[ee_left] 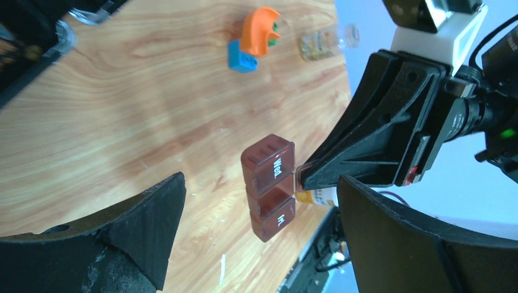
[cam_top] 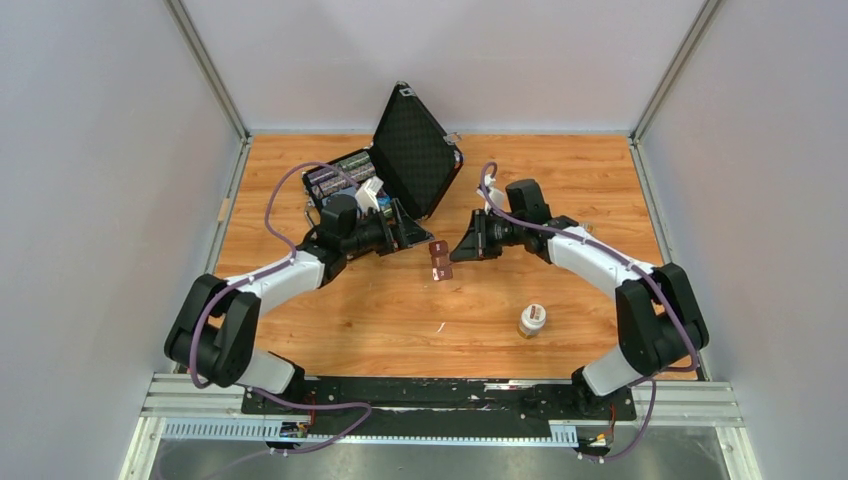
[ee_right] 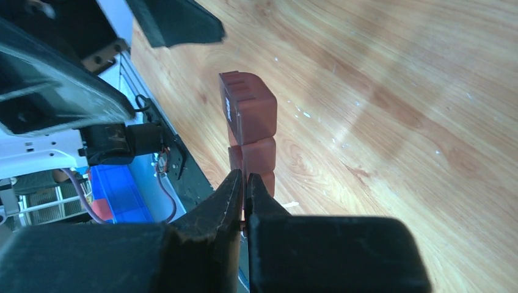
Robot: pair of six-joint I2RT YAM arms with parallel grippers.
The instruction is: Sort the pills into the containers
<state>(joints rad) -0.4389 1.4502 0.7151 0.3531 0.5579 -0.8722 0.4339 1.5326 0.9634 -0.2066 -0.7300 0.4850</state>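
The containers [cam_top: 439,260], a brown strip of three joined compartments, hang above the table centre. My right gripper [cam_top: 462,248] is shut on a thin edge by the middle compartment, as the right wrist view [ee_right: 244,183] shows on the strip [ee_right: 250,122]. In the left wrist view the strip [ee_left: 269,183] shows lids marked "Wed" and "Mon", and the middle one looks recessed. My left gripper [cam_top: 405,232] is open and empty; it faces the strip from the left without touching it, and its fingers [ee_left: 146,220] stand wide apart. No loose pills are visible.
A small pill bottle [cam_top: 532,320] with a white cap stands on the table in front of the right arm. A large black case [cam_top: 415,150] stands open at the back. An orange and blue object [ee_left: 253,36] and a clear bottle [ee_left: 324,41] lie farther off.
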